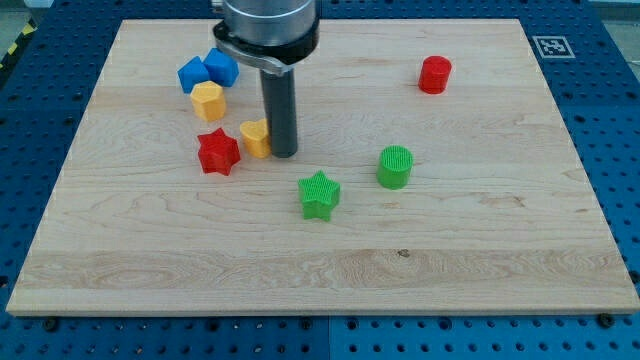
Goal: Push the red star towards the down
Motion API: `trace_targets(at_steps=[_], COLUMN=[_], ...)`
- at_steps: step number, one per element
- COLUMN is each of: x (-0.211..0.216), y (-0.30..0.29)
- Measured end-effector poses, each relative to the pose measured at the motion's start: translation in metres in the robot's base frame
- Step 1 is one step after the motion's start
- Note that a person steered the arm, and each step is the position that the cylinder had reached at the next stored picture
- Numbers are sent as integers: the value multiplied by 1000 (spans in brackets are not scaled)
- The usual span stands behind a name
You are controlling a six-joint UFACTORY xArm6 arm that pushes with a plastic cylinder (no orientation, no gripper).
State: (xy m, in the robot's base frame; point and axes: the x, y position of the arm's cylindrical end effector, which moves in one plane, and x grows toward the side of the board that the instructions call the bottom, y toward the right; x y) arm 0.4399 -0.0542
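Note:
The red star lies on the wooden board, left of centre. A yellow block sits just to its right, close to it or touching. My tip stands on the board right against that yellow block's right side, about a block's width right of the red star. The dark rod rises from the tip to the arm's body at the view's top.
Two blue blocks sit at the upper left with a yellow hexagonal block just below them. A green star and a green cylinder lie near the centre. A red cylinder is at the upper right.

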Motion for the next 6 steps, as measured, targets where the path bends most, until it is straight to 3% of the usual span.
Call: trace_targets(at_steps=[3, 6], x=[-27, 30], y=[-43, -116])
